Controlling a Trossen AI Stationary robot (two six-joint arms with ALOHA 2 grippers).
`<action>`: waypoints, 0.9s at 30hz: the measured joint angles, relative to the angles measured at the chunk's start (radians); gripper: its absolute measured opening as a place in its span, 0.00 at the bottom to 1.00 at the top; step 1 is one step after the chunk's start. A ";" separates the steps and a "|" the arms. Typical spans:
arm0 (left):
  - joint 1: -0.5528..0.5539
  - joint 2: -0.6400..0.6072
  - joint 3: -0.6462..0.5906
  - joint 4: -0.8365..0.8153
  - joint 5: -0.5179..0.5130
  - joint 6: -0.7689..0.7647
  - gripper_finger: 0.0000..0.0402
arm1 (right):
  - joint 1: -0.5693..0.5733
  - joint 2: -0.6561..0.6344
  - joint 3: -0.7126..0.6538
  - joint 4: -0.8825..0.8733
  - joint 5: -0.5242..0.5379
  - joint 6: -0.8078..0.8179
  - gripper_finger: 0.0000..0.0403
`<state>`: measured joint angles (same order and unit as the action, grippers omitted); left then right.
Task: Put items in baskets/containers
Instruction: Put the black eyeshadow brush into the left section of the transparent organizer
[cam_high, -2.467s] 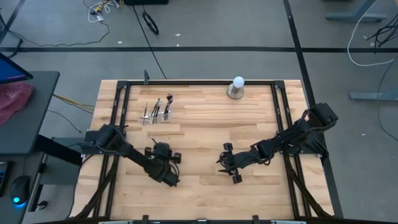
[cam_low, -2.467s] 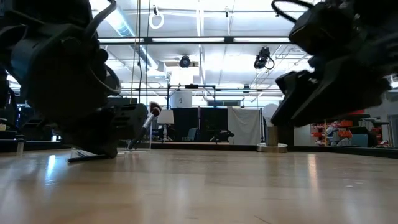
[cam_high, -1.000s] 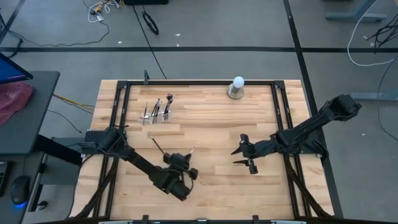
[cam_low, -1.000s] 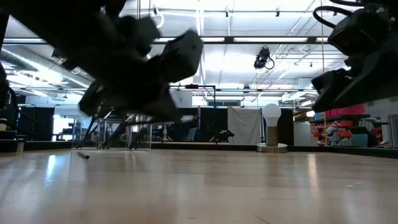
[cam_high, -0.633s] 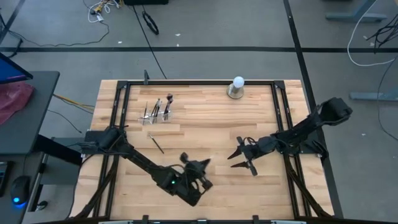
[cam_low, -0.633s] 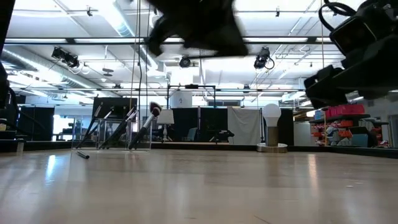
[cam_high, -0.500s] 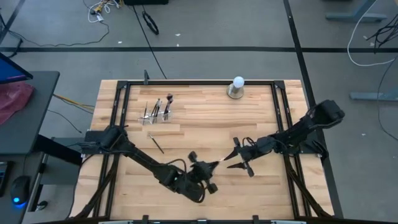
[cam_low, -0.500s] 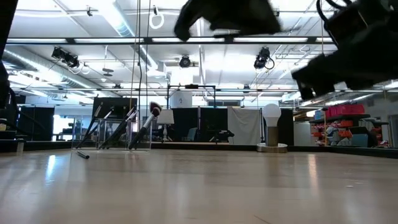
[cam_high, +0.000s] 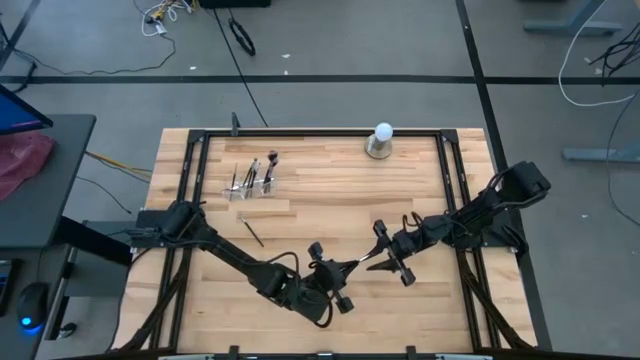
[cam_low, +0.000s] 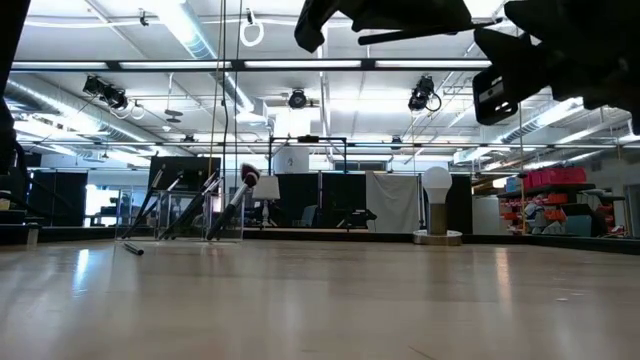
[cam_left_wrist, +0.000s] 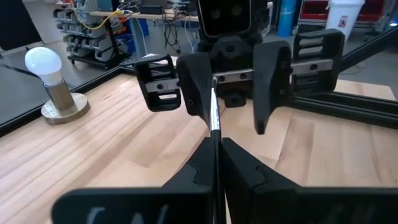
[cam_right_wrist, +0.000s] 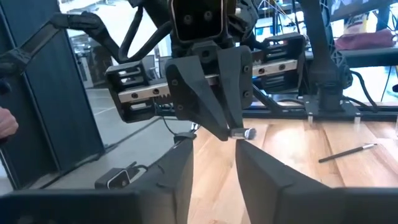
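Observation:
A thin dark makeup brush (cam_high: 356, 264) with a silver ferrule (cam_left_wrist: 215, 118) hangs level over the table's near middle. My left gripper (cam_high: 343, 270) is shut on it. My right gripper (cam_high: 376, 258) faces it, open, its fingers (cam_left_wrist: 188, 81) on either side of the brush's free end (cam_right_wrist: 243, 132). A clear holder (cam_high: 252, 185) at the far left has several brushes standing in it. One more brush (cam_high: 250, 230) lies flat on the wood in front of it. My left gripper pinches the brush's handle (cam_left_wrist: 215, 163) between its two fingers. The fingers come level from the table's left and lie along the brush, which sticks out past them toward my right gripper, lifted clear. My right gripper: the brush end lies close to one finger; whether they touch I cannot tell.
A white bulb on a grey round base (cam_high: 381, 140) stands at the far edge, right of the middle. A black frame (cam_high: 300, 132) runs around the table top. Bare wood lies between the holder and the two grippers.
My left gripper has gone up and toward the table's right edge with the brush, rolling as it went, so the brush now points level at my right gripper. My right gripper has tipped up to level and risen. The loose brush has stayed put.

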<state>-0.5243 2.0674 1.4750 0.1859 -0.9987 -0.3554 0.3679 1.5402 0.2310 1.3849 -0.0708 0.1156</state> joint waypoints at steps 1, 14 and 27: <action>0.000 0.000 0.000 0.002 -0.001 0.000 0.04 | 0.000 0.000 0.000 0.002 0.000 0.004 0.29; 0.001 -0.002 0.000 -0.001 0.002 -0.003 0.04 | -0.007 -0.003 0.000 -0.011 0.054 0.086 0.20; 0.006 -0.002 0.000 -0.004 0.002 -0.008 0.04 | -0.004 -0.003 0.000 0.020 0.054 0.082 0.20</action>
<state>-0.5182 2.0659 1.4746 0.1820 -0.9962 -0.3630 0.3637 1.5375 0.2310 1.4052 -0.0166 0.1974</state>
